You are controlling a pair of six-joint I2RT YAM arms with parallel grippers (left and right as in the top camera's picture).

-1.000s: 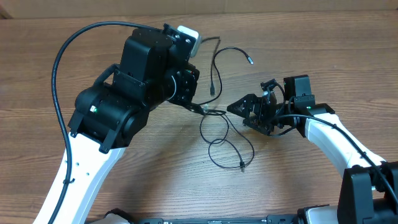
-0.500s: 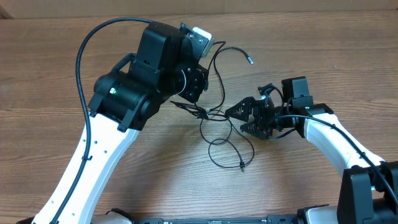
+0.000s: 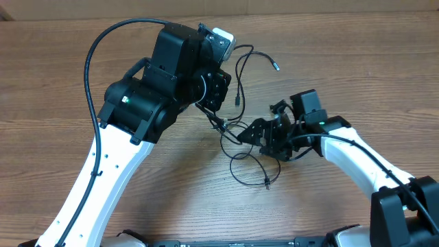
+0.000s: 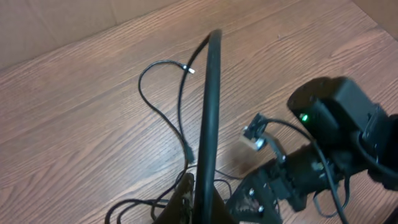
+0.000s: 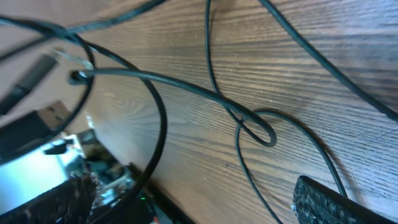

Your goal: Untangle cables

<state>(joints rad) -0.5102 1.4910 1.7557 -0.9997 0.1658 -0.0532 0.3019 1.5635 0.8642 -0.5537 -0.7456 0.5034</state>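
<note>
Several thin black cables (image 3: 234,125) lie tangled on the wooden table between my two grippers. One plug end (image 3: 276,67) lies toward the far side and another plug (image 3: 267,184) lies nearer the front. My left gripper (image 3: 221,77) is shut, pinching a cable well above the knot, with strands running off from its tip. In the left wrist view its fingers (image 4: 185,198) sit low in the frame beside the cords (image 4: 157,99). My right gripper (image 3: 248,137) stands open just right of the knot. In the right wrist view a small cable loop (image 5: 245,121) lies ahead of its pad (image 5: 323,202).
The cable held by the left gripper crosses the middle of the left wrist view, and the left arm's thick black hose arcs over the table at the left (image 3: 92,62). The right arm's body (image 4: 339,121) sits well away from the left gripper. The table's far edge (image 3: 329,12) runs along the top.
The left arm shifted slightly to the right, then held still. The right gripper, still open, slid left toward the knot, and the upper cable loop shifted.
</note>
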